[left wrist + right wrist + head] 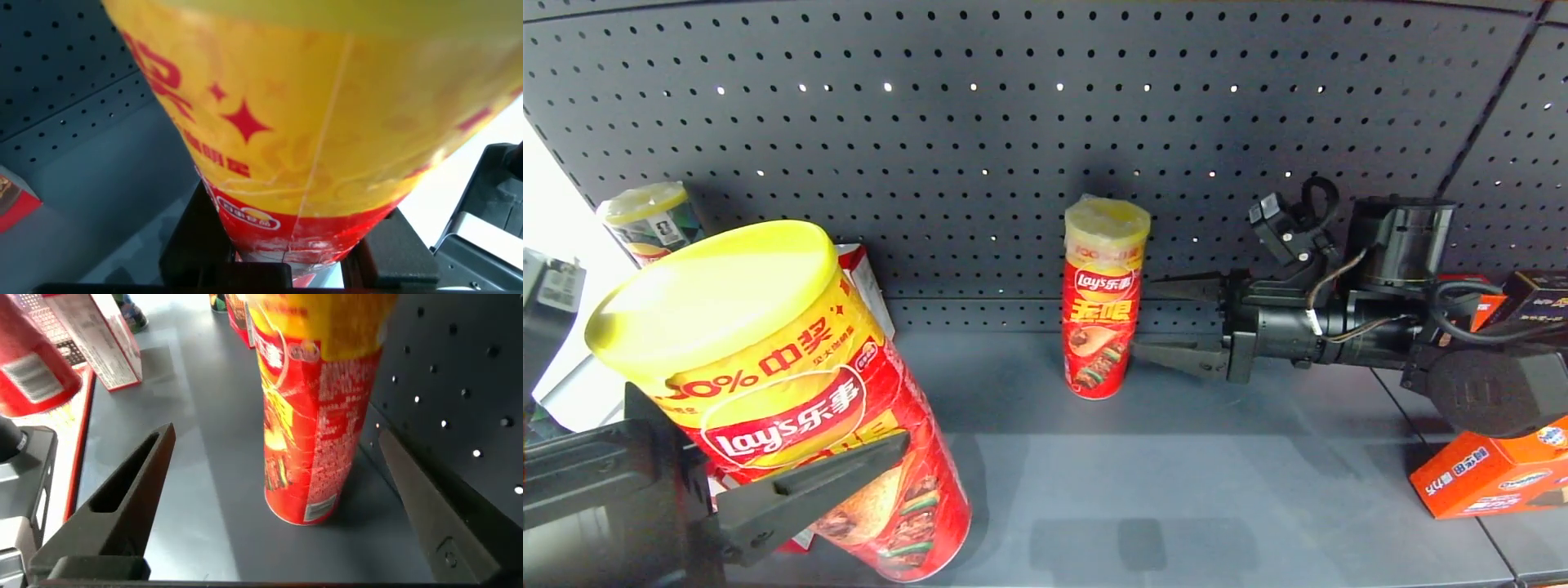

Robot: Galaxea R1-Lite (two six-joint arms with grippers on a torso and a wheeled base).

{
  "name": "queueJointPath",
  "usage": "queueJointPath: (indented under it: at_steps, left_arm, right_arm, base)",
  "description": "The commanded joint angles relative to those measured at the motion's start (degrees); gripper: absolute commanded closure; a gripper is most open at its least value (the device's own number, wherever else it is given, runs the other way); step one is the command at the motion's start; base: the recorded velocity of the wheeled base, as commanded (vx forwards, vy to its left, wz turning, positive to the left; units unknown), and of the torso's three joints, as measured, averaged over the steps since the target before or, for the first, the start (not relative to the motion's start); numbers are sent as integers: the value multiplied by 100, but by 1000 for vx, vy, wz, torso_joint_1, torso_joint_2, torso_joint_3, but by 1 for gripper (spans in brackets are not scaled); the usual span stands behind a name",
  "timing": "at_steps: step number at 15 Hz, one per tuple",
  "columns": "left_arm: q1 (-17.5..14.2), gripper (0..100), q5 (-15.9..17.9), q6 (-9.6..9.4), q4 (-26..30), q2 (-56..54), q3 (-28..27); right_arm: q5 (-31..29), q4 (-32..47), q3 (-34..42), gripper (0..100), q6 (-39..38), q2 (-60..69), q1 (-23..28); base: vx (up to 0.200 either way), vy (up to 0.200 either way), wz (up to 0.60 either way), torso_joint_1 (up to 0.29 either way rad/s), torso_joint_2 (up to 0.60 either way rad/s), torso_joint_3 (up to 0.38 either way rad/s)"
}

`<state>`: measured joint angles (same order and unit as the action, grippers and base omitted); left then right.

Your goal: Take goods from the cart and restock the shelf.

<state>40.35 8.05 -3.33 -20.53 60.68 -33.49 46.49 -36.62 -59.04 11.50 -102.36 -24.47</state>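
Observation:
A tall red chips can with a yellow lid point(784, 384) leans tilted over the front left of the grey shelf point(1176, 490). My left gripper point(768, 441) is shut on its lower half. The left wrist view shows that can point(310, 122) rising from between the left gripper point(294, 253) fingers. A second, matching can point(1103, 302) stands upright by the pegboard. My right gripper point(1143, 318) is open just to its right, fingertips level with the can's side and not touching. In the right wrist view this can point(315, 416) stands just beyond the spread fingers of the right gripper point(276, 434).
Another can point(649, 216) stands at the back left, with a red and white box point(862, 273) behind the held can. Orange boxes point(1478, 478) lie at the shelf's right. The pegboard wall point(1013, 106) closes the back. Bare shelf lies between the two cans.

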Motion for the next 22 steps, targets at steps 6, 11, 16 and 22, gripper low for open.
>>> queueJointPath:
  at_steps: [6, 11, 16, 22]
  left_arm:
    - [-18, 100, -14, -1, 5, -4, 35]
    - [-54, 100, -5, 8, 5, -4, 53]
    - [-54, 100, -14, 8, 5, -13, 62]
    - [-54, 100, -22, 8, 5, -13, 79]
  right_arm:
    - [26, -3, -319, 0, 301, -557, -41]
    - [-9, -3, -591, 0, 309, -829, -146]
    - [-53, -152, -802, 0, 301, -1163, -278]
    - [-70, -258, -978, 0, 301, -1435, -296]
  base:
    - [0, 0, 0, 0, 0, 0]
    - [0, 0, 0, 0, 0, 0]
    - [0, 0, 0, 0, 0, 0]
    - [0, 0, 0, 0, 0, 0]
